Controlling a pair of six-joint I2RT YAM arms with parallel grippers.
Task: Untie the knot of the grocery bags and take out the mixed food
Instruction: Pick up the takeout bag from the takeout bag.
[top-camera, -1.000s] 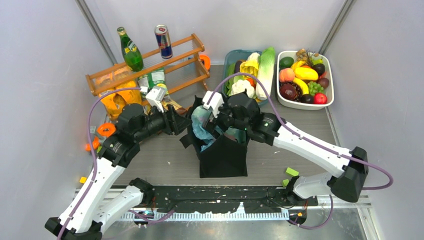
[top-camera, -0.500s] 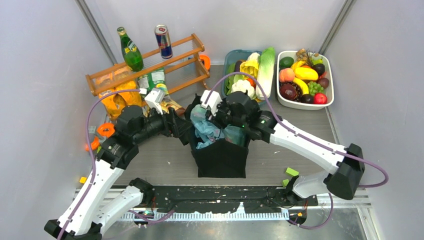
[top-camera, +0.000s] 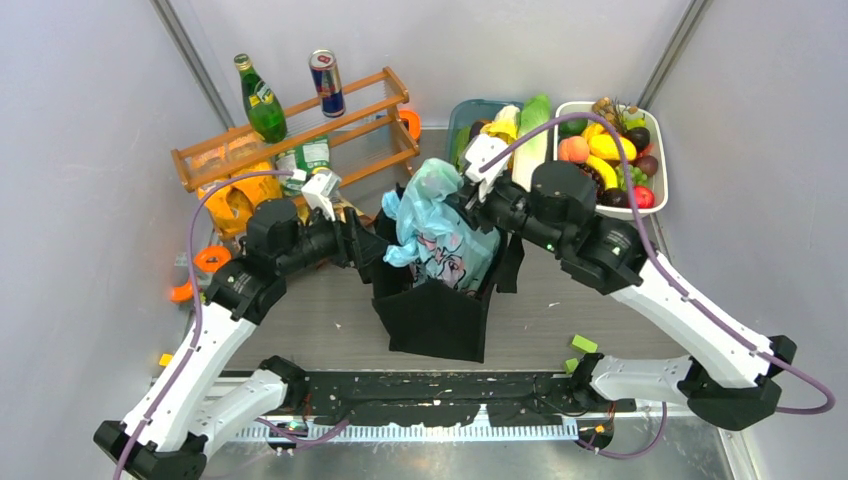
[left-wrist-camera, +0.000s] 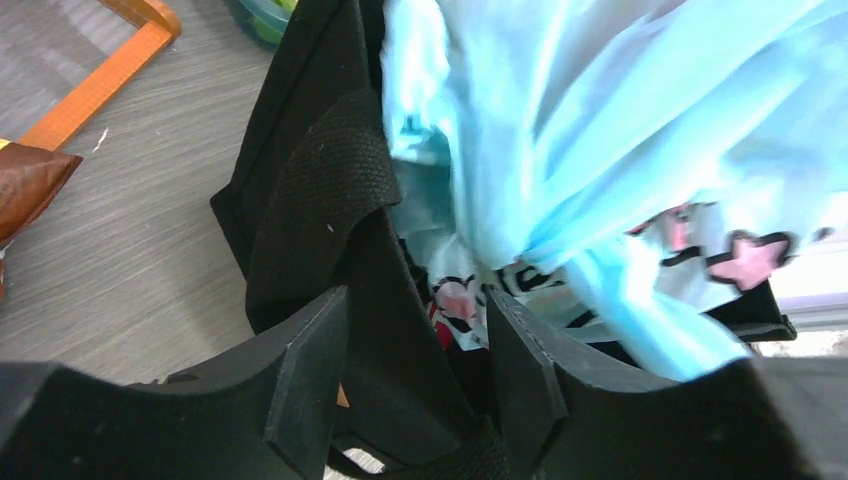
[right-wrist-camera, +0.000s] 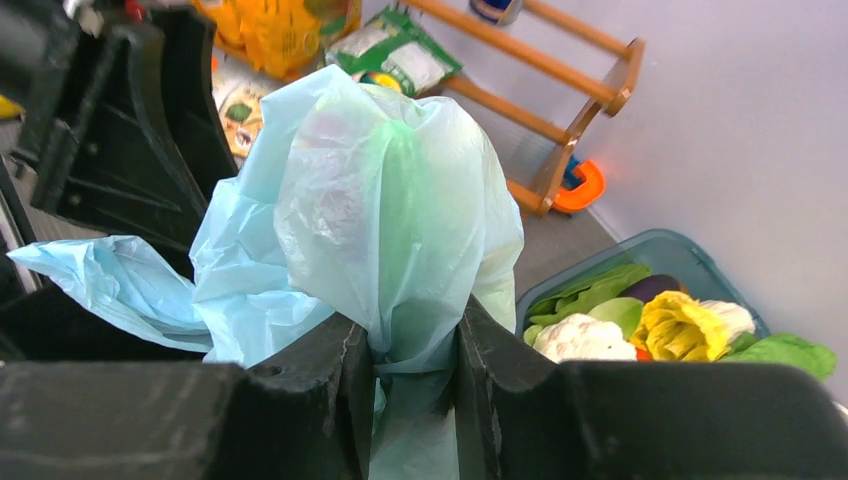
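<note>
Blue bag (top-camera: 440, 240) stands upright in tote (top-camera: 430, 320), long axis vertical. Right gripper (right-wrist-camera: 410, 345) pinches its top (left gripper (left-wrist-camera: 415, 330) is open around the tote's rim).

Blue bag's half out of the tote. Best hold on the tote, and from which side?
Probably the tote, left wall at the rim by the strap, from the left with one finger inside. The wall stands upright and the mouth is open, so its edge fits the jaws. The left end effector straddles it; the right end effector pinches the blue bag.
</note>
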